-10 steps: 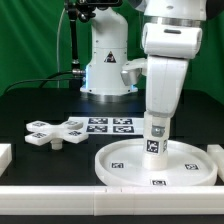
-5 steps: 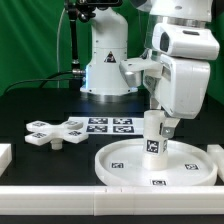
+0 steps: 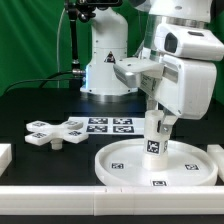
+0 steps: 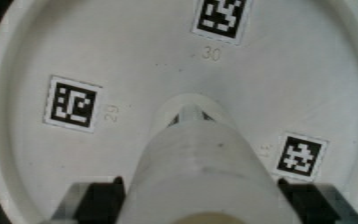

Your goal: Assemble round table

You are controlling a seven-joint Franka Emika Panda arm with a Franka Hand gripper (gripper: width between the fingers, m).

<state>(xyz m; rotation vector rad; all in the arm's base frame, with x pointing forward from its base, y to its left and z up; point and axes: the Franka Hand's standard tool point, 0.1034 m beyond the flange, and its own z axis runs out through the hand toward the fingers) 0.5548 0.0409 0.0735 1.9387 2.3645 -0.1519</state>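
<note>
The large round rimmed disc (image 3: pixel 155 165) lies flat on the black table at the front right of the exterior view; it fills the wrist view (image 4: pixel 87 60) with its tags. The short thick cylinder (image 3: pixel 153 138) stands upright on the disc's middle and shows in the wrist view (image 4: pixel 202 165). My gripper (image 3: pixel 156 117) is shut on the cylinder's upper end, a black finger pad (image 4: pixel 101 203) on each side. The cross-shaped piece (image 3: pixel 55 131) lies on the table at the exterior view's left, apart from the gripper.
The marker board (image 3: pixel 108 125) lies behind the disc, in front of the arm's base (image 3: pixel 105 70). White blocks sit at the front left (image 3: pixel 4 157) and right (image 3: pixel 216 153) edges. A white ledge (image 3: pixel 100 200) runs along the front.
The arm's wrist has turned about the upright cylinder, the arm body swinging toward the exterior view's right. The cylinder stays upright on the disc's middle.
</note>
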